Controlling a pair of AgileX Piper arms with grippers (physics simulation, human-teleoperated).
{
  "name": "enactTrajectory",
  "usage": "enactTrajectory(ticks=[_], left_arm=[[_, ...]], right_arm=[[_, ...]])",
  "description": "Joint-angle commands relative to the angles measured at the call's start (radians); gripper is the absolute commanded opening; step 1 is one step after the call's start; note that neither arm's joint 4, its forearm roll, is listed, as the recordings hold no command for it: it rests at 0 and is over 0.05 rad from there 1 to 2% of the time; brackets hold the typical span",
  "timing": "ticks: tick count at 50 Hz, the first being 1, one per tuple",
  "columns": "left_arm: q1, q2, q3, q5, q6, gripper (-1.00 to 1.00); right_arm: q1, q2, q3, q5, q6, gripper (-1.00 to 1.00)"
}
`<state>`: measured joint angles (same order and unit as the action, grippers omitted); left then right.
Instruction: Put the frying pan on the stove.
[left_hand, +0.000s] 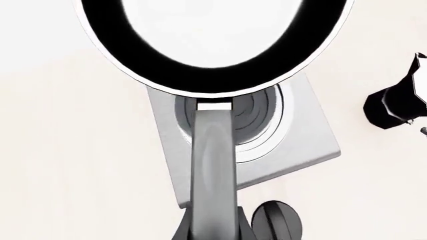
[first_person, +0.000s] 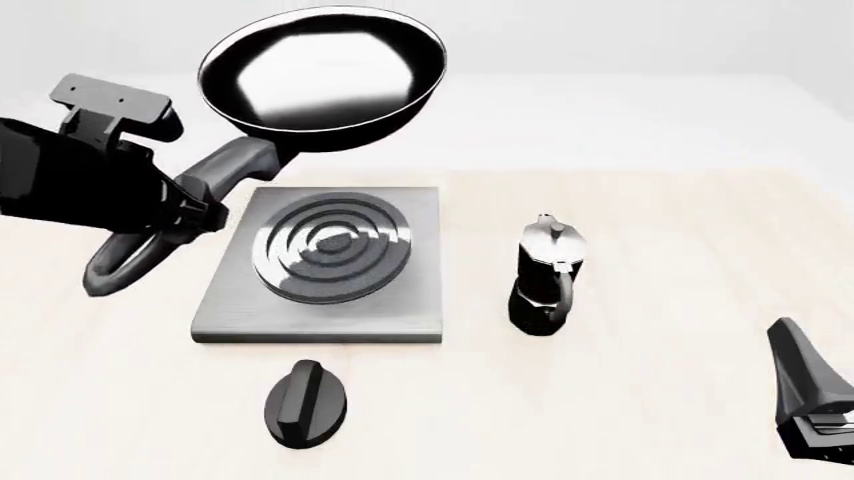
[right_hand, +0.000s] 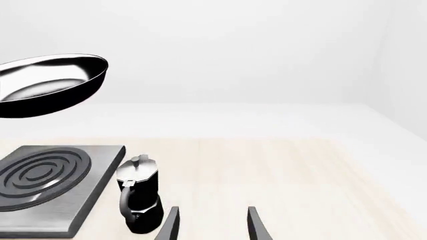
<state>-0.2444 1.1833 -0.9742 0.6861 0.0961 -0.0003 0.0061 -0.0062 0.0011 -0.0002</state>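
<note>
Nearest the front camera, the right tool (first_person: 814, 420) sits low over the pale wooden bench (first_person: 641, 400), well to the right of the flat square grey metal stove (first_person: 400, 300) with its raised concentric silver rings; the right wrist view shows its two dark fingers (right_hand: 170, 225) standing apart with nothing between them. The left tool (first_person: 180, 205) reaches in on the stove's left side and is clamped on the long dark grey handle (left_hand: 213, 170) of the large round glossy black frying pan (first_person: 320, 75), with the handle's loop end hanging out behind the tool toward the camera. The pan is held in the air: its bowl rides above and beyond the stove's far edge, tilted, not touching the plate, and in the left wrist view the rings show under the handle rather than under the bowl. Just in front of the stove lies a small black oval knob (first_person: 307, 400), and just to the stove's right stands a small black-and-silver moka pot (first_person: 545, 275), apart from the plate. The step in hand looks like the carry, with the placing not yet done. The next move calls for drawing the bowl back over the rings, levelling it, lowering it flat and only then loosening the grip, while keeping the handle clear of the knob.
</note>
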Motion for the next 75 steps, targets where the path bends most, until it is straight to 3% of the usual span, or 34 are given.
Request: enactTrajectory(ticks=[1,5,14,28,57,75], left_arm=[[0.039,-0.055,0.074,-0.06,0.047,-1.0],[0.076,-0.048,0.112,-0.088,0.092,-1.0],[0.03,-0.038,0.148,-0.13,0.058,-1.0],[0.049,-0.061,0.226,-0.166,0.065,-1.0],[0.016,-0.158,0.284,-0.137,0.045,-1.0],[0.01,-0.241,0.381,-0.141,0.035,-1.0]], right_arm=[[0.0,0.0,0.0,0.0,0.0,1.0],[0.0,0.0,0.0,0.0,0.0,1.0],[0.0,0.0,0.0,0.0,0.0,1.0],[0.0,0.0,0.0,0.0,0.0,1.0],[0.0,0.0,0.0,0.0,0.0,1.0],[0.0,0.0,0.0,0.0,0.0,1.0]])
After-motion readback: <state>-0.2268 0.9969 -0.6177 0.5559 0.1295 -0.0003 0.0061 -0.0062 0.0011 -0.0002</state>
